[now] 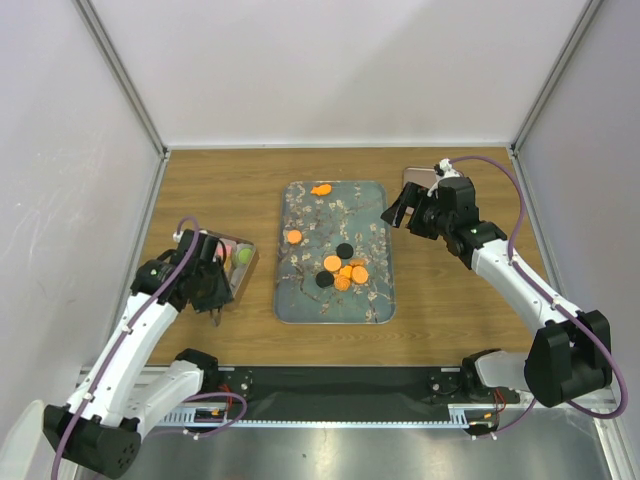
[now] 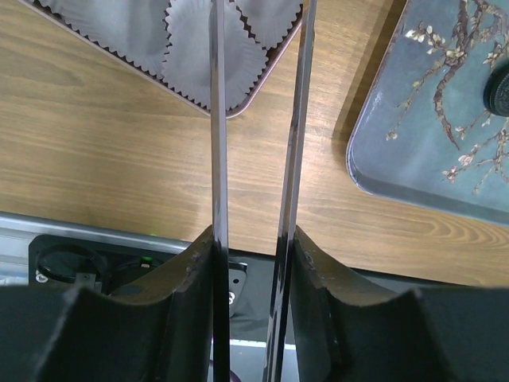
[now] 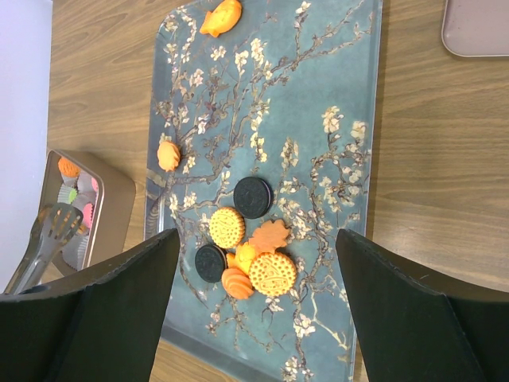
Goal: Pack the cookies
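Orange and black cookies (image 1: pixel 345 272) lie clustered on the floral grey tray (image 1: pixel 370 200); one orange disc (image 1: pixel 294 237) and an irregular orange piece (image 1: pixel 321 189) lie apart. The right wrist view shows the cluster (image 3: pixel 266 267), two black cookies (image 3: pixel 253 196) and the irregular piece (image 3: pixel 220 17). A metal tin (image 1: pixel 240 275) with paper cups holds pink, green and orange cookies (image 1: pixel 243 256). My left gripper (image 1: pixel 212 290) is shut on metal tongs (image 2: pixel 219 159), whose blades point at the tin's corner (image 2: pixel 199 48). My right gripper (image 1: pixel 400 212) is open and empty above the tray's right side (image 3: pixel 256 235).
A pinkish lid (image 1: pixel 418 178) lies on the wood beyond the tray's far right corner, also in the right wrist view (image 3: pixel 477 28). The tray's edge (image 2: pixel 429 119) lies right of the tongs. White walls enclose the table on three sides.
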Robot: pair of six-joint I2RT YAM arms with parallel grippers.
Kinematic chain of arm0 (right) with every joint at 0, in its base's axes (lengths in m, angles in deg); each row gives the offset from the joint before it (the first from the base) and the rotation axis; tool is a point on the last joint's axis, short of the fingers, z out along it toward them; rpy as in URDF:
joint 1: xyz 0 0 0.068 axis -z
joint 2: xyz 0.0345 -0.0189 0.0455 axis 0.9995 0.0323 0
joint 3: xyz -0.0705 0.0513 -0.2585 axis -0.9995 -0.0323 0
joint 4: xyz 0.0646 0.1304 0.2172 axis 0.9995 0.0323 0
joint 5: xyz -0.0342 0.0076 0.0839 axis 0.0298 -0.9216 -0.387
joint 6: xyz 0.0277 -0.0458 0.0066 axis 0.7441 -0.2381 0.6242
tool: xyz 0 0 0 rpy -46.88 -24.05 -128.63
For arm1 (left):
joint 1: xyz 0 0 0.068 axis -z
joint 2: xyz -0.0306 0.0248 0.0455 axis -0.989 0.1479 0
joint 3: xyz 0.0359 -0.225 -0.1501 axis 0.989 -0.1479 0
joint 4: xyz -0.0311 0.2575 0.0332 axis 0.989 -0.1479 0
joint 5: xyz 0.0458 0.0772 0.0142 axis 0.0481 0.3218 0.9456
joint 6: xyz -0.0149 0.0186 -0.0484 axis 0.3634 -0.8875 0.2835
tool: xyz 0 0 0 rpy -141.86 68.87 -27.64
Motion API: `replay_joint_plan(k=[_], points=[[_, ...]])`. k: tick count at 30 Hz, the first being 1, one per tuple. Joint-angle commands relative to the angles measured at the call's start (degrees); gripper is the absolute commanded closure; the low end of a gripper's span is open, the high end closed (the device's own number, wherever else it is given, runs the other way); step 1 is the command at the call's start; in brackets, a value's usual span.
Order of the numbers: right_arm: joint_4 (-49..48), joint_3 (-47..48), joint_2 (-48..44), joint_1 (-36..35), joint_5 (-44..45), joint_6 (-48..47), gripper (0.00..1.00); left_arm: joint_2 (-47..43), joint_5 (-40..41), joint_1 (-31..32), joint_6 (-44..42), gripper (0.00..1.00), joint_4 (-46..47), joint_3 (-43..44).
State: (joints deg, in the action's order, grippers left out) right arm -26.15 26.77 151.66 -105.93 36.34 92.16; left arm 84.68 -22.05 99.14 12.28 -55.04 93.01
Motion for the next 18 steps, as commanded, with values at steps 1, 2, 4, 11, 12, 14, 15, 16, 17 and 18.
replay_joint_plan(k=[1,2,4,11,12,14,15,16,17,18], points=[[-1.54,1.16,-0.24,-0.15,-0.73,-0.09,0.13,-0.21,-0.83,-0.69,1.19,0.59,2.35,0.11],[-1.54,1.25,-0.24,-0.06,-0.73,-0.09,0.13,-0.12,-0.92,-0.69,1.10,0.59,2.27,0.11],[-1.54,1.16,-0.24,-0.24,-0.64,-0.09,0.13,0.06,-1.09,-0.69,0.84,0.59,2.35,-0.41],[-1.54,1.25,-0.24,-0.15,-0.64,-0.18,0.13,0.93,-2.06,-0.69,0.57,0.59,3.76,-1.91],[-1.46,1.25,-0.32,-0.15,-0.55,-0.18,0.13,1.02,-2.23,-0.69,0.48,0.59,4.11,-2.08],[-1.54,1.25,-0.41,-0.15,-0.47,-0.26,0.13,1.20,-2.32,-0.69,0.48,0.59,4.29,-2.35],[-1.46,1.16,-0.33,-0.15,-0.55,-0.18,0.13,1.29,-2.41,-0.69,0.40,0.59,4.46,-2.52],[-1.54,1.25,-0.24,-0.15,-0.55,-0.26,0.13,1.29,-2.59,-0.77,0.31,0.59,4.64,-2.61],[-1.46,1.25,-0.15,-0.15,-0.47,-0.26,0.13,1.20,-2.67,-0.77,0.22,0.59,4.64,-2.70],[-1.54,1.25,-0.15,-0.15,-0.55,-0.26,0.13,1.29,-2.67,-0.69,0.22,0.59,4.55,-2.96]])
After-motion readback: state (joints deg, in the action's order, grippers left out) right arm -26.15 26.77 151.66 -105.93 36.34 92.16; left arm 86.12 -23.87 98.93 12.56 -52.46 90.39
